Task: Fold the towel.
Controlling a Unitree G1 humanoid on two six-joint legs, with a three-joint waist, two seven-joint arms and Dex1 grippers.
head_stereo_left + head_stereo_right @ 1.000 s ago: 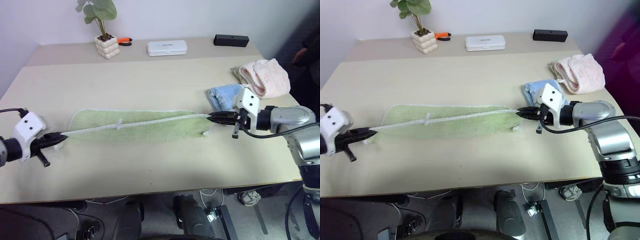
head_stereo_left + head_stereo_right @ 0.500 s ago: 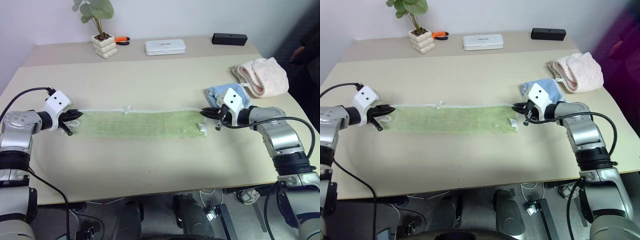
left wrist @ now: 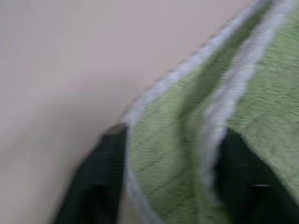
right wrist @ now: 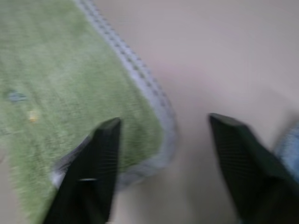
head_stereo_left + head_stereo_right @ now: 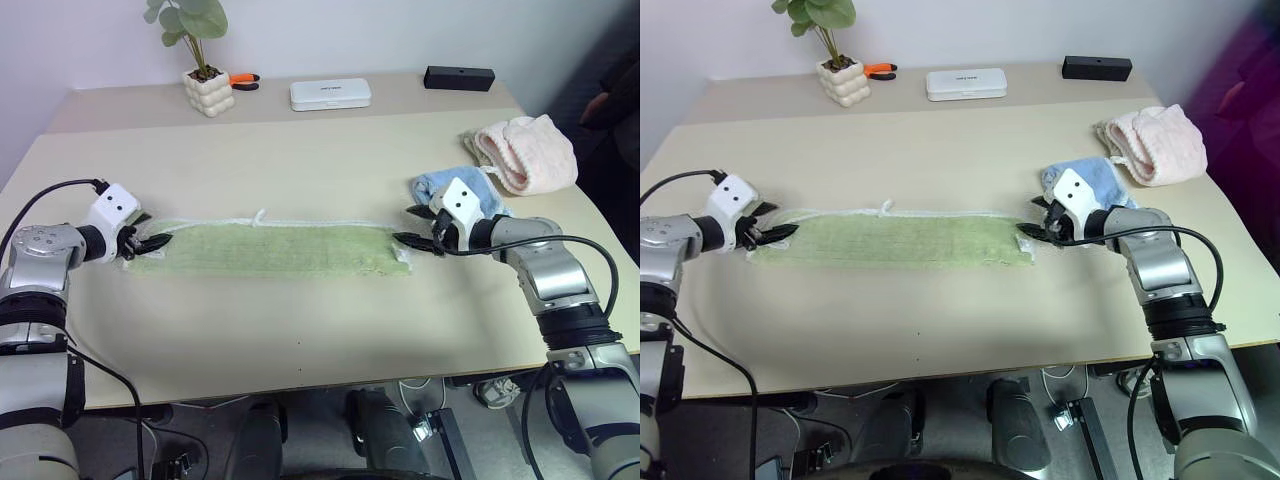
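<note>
Green towel down on the table, a long folded strip, and both ends released: the left gripper and right gripper, pinched shut a moment ago, now spread. First fold looks done.

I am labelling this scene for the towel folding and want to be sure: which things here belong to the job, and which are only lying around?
Belong to the job:
- green towel, lying flat, folded lengthwise
- left gripper, open at one end
- right gripper, open at the other end

Only lying around:
- blue towel
- pink towel
- potted plant
- orange-handled tool
- white case
- black box
</note>
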